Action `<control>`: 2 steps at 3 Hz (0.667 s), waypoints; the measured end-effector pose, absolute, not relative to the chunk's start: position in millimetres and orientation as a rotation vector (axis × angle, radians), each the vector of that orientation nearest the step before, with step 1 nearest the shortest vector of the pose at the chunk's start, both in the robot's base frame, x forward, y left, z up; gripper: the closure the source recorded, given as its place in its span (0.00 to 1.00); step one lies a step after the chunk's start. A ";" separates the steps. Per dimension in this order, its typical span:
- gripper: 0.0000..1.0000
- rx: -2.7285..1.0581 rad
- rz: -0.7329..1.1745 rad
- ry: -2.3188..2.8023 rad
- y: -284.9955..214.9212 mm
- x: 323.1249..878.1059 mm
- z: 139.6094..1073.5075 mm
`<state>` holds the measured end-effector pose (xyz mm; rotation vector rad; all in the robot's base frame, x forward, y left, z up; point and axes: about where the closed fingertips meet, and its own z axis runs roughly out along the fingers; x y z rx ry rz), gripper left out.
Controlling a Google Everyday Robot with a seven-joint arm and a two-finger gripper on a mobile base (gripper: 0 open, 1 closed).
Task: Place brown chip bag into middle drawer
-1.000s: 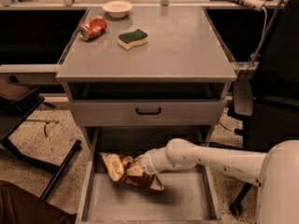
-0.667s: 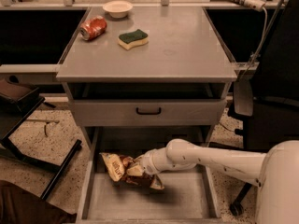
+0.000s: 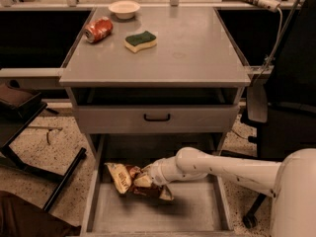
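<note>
The brown chip bag (image 3: 127,178) is crinkled, dark brown with pale ends, and hangs just above the floor at the back left of the open middle drawer (image 3: 197,212), a wide grey tray pulled out at the bottom of the cabinet. My gripper (image 3: 148,183) reaches in from the right on a white arm and is opening at the bag's right end, with the bag's left end sticking out toward the drawer's left wall. The fingers are mostly hidden by the bag.
A closed drawer front with a black handle (image 3: 157,117) sits above the open drawer. On the cabinet top lie a red soda can (image 3: 98,29), a yellow sponge with green top (image 3: 140,40) and a white bowl (image 3: 124,8). A black chair base (image 3: 44,167) stands at left.
</note>
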<state>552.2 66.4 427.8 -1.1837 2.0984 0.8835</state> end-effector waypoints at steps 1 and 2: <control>0.12 -1.184 0.884 2.098 66.4 552.2 427.8; 0.00 -1.184 0.884 2.098 66.5 552.1 427.8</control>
